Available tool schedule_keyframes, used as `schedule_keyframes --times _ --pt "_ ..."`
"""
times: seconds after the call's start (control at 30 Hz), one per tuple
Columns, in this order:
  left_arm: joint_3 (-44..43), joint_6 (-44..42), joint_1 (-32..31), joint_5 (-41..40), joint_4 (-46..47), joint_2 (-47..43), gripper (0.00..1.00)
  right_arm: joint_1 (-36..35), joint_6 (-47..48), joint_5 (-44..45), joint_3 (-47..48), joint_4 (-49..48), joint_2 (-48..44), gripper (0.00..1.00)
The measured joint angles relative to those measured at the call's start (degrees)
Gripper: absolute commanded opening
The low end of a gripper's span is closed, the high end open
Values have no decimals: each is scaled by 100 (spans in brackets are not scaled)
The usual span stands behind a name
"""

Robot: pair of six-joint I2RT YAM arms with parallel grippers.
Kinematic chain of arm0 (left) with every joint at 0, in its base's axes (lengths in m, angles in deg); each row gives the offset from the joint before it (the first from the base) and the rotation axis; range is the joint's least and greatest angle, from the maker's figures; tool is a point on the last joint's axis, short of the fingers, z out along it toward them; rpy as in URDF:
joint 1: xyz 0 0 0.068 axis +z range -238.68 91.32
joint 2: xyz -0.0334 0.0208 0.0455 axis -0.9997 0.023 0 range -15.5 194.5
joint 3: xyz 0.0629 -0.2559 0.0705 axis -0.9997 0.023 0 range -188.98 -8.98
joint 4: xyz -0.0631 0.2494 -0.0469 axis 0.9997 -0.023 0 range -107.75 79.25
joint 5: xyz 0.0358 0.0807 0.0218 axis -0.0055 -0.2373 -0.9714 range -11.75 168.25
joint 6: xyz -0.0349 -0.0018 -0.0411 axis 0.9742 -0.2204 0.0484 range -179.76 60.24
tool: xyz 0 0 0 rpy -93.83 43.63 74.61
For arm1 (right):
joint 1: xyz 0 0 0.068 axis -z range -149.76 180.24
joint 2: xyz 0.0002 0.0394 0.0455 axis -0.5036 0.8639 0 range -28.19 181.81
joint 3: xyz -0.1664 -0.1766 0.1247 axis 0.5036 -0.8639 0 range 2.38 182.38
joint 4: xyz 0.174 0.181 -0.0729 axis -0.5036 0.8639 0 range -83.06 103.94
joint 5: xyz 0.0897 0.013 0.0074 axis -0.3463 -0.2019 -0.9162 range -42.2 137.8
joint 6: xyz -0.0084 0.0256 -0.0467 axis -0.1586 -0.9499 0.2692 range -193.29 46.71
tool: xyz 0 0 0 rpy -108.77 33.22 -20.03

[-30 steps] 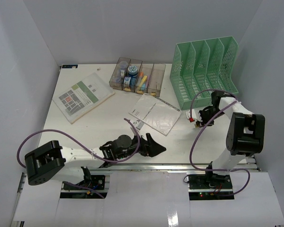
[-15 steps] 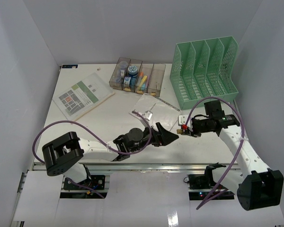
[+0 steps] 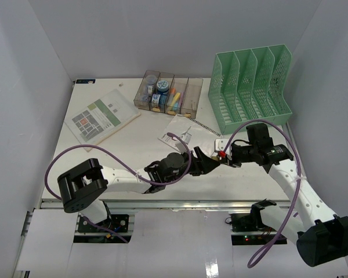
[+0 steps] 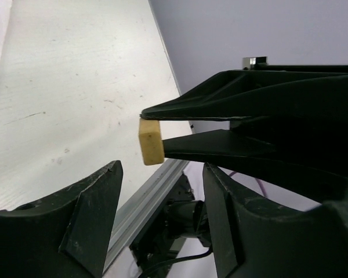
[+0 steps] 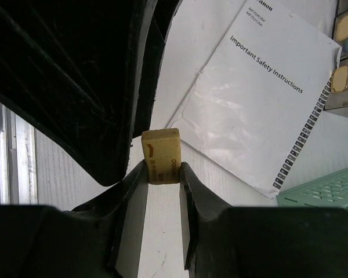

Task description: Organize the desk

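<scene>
While the white counter fills the middle of the top view, the green file rack stands at its upper right. Right of centre, the right gripper is closed narrowly on a small yellow eraser. The left gripper faces it with jaws apart, holding nothing.

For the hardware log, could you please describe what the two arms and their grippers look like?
Both the left arm and the right arm have white links with black joint housings, and each is trailed by a looping purple cable. The left gripper and right gripper are matte black, with tapering wedge-shaped fingers.
</scene>
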Motion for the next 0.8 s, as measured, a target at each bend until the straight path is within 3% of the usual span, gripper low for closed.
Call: schedule_keyframes --times 0.53,0.8 --pt "-114 -252 34 -88 -524 -46 61 -124 -222 7 -2 -123 -151 16" --pt "5 -427 69 -260 -771 -799 64 -128 -263 63 -2 -108 -73 15"
